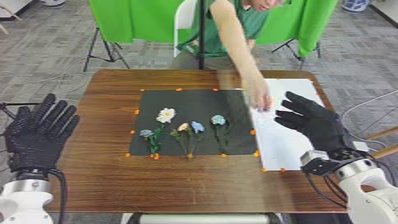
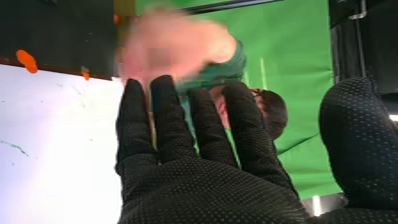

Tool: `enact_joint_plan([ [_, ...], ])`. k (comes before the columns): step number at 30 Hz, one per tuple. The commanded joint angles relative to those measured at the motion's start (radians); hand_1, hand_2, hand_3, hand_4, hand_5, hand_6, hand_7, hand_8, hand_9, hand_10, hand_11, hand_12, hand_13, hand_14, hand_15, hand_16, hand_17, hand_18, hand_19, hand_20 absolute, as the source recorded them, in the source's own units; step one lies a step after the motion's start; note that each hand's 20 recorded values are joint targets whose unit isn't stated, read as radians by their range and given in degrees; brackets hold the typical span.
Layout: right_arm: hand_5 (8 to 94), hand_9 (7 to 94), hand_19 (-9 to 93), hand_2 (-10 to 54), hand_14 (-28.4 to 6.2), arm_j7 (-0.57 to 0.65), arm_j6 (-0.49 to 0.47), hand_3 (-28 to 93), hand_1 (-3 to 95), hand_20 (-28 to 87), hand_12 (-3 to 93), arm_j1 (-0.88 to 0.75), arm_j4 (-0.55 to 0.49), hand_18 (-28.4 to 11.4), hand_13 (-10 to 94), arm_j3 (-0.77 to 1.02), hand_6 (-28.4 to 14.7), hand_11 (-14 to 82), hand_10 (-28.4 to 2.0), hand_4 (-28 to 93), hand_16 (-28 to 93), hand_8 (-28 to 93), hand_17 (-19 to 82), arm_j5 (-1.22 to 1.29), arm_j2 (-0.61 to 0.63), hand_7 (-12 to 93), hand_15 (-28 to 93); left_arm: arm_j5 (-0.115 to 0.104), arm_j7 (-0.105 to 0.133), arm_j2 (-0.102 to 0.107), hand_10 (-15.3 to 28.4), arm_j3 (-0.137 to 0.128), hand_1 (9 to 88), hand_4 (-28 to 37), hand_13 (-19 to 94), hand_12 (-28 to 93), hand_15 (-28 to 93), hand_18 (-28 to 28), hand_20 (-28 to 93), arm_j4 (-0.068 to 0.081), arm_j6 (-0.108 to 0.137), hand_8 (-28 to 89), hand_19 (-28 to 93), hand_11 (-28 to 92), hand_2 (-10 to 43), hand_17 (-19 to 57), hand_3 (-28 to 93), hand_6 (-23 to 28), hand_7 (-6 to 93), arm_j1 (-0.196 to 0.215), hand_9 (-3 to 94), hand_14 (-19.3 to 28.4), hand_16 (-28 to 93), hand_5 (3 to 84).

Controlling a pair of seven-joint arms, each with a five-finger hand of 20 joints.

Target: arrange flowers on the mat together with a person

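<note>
My left hand (image 1: 40, 127) stands at the table's left edge, its fingers straight. Over the white sheet (image 1: 286, 135) is my right hand (image 1: 315, 122), fingers extended and holding nothing; the right wrist view also has this hand (image 2: 209, 187) with straight fingers. A person's hand (image 1: 258, 97) reaches to the white sheet's left side, close to my right fingertips; it appears blurred in the right wrist view (image 2: 169, 47). On the dark mat (image 1: 182, 96) lie a white flower (image 1: 166, 115), a bluish flower (image 1: 147, 133), a cream flower (image 1: 183, 127), a blue flower (image 1: 197, 126) and a pale blue-green flower (image 1: 218, 120).
Orange tape pieces (image 1: 253, 132) mark the edges of the mat and the sheet on the wooden table (image 1: 178, 185). Green cloth (image 1: 133, 22) hangs behind. The person's arm (image 1: 235, 45) crosses the table's far edge.
</note>
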Motion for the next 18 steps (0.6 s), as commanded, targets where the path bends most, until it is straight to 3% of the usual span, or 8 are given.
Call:
enact_joint_plan([
  [1,35.4,33.3,36,10.4,-15.3,0.016,0.006,72,18.3,13,15.8,0.011,-0.003,-17.8,32,-0.014,-4.7,2.4,-14.3,-22,27,-7,10,-0.012,-0.005,8,8,-0.014,0.004,-0.012,13.7,0.009,23.0,-28.3,25,8,23,12.9,11,0.001,-0.005,-8,29,15,12.9,-4.6,73,7.5,8.7,0.017,32.2,12.9,-6,40.2],
  [18,35.3,33.2,37,10.2,-15.4,0.023,-0.016,72,18.5,12,15.9,0.016,-0.003,-17.9,32,-0.019,-4.7,2.4,-14.6,-22,26,-7,10,-0.014,-0.007,8,9,-0.015,-0.004,-0.002,13.9,0.009,23.0,-28.3,24,8,23,13.0,11,0.004,-0.013,-8,29,15,13.0,-4.8,73,7.5,9.0,0.007,32.3,13.9,-6,40.2],
])
